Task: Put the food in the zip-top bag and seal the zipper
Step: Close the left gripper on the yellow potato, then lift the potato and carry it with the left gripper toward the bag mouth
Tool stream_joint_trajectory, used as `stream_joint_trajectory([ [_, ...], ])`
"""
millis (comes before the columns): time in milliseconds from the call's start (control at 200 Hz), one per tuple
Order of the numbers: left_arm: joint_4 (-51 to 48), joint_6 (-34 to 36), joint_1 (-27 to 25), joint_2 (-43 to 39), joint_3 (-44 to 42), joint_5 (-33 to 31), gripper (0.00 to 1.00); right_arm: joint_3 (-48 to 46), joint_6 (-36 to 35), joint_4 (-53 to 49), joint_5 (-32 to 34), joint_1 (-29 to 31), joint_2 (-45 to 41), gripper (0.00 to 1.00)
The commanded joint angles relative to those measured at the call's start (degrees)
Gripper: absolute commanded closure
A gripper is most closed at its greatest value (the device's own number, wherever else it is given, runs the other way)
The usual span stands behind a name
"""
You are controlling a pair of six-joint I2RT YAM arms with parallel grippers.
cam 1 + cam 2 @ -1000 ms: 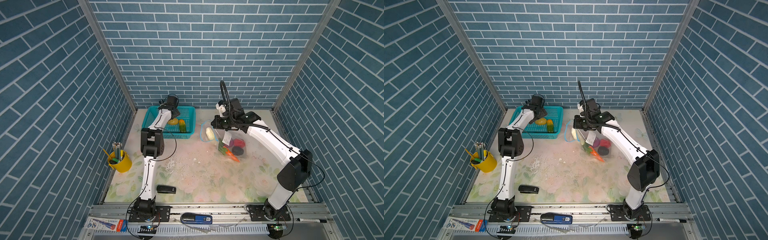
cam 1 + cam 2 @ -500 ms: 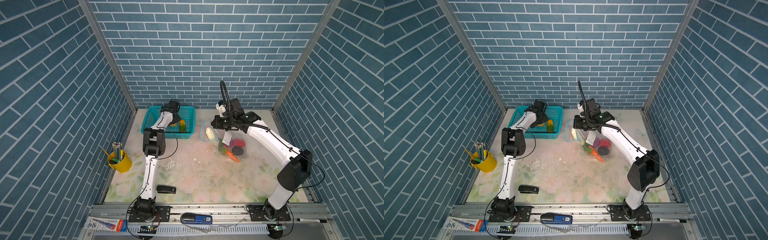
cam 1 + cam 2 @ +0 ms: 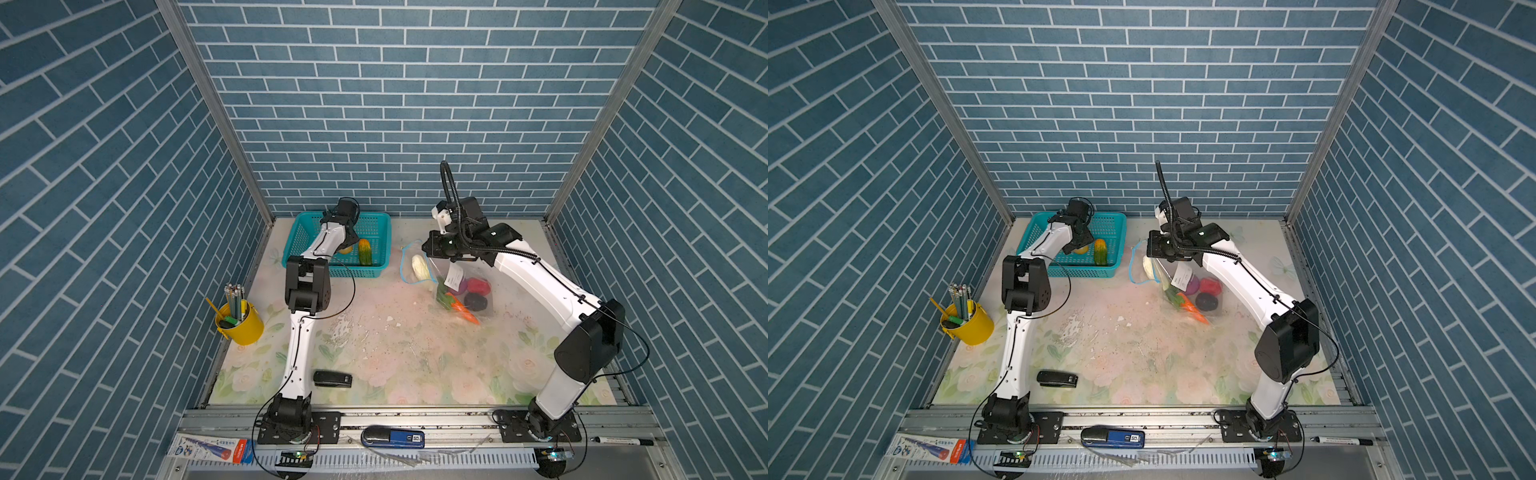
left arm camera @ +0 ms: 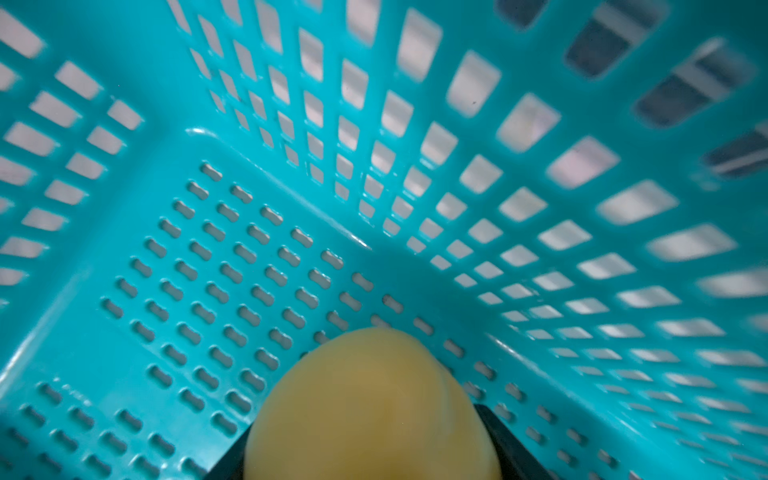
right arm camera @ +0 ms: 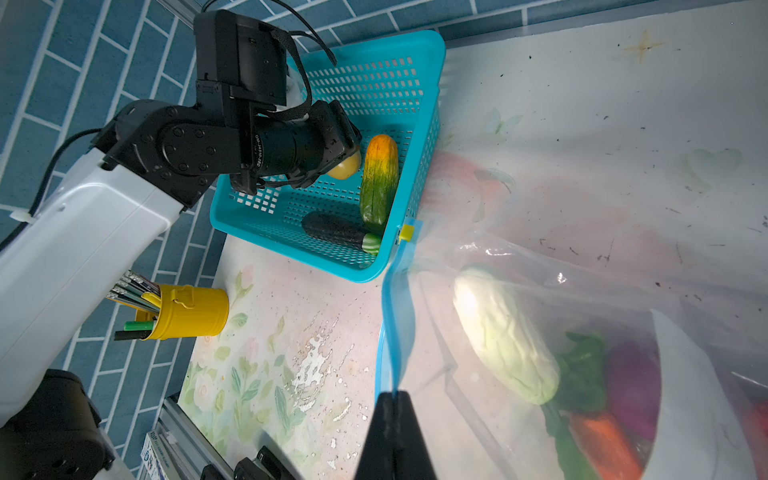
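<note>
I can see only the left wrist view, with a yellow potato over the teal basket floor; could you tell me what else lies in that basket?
Observer: Beside the yellow potato, the teal basket holds a green-orange cucumber and a dark eggplant.
Operator: Thank you. Is anything holding the bag?
Observer: Yes, the right gripper is shut on the light blue zipper of the zip-top bag, with the mouth gaping toward the basket.
Operator: And what is already inside it?
Observer: A white cabbage, an orange carrot, a purple onion and, in a top view, a red strawberry.
</note>
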Motion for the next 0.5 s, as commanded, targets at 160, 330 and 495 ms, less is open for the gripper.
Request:
stream_joint_trajectory([
  [160,0.87,2.35,-0.73,-8.46,-3.74,0.19,0.30,1.15,0.62,-0.53,0.23,-0.17,-1.54,1.00],
  [330,3.23,3.18,-1.93,-14.04,-9.79,2.59,0.34,0.76,0.62,-0.03,0.23,-0.15,-2.06,1.00],
  [495,6.85,3.48,-3.98,-21.51,-18.27,3.10,0.34,-0.30,0.62,0.72,0.31,-0.16,-2.73,1.00],
])
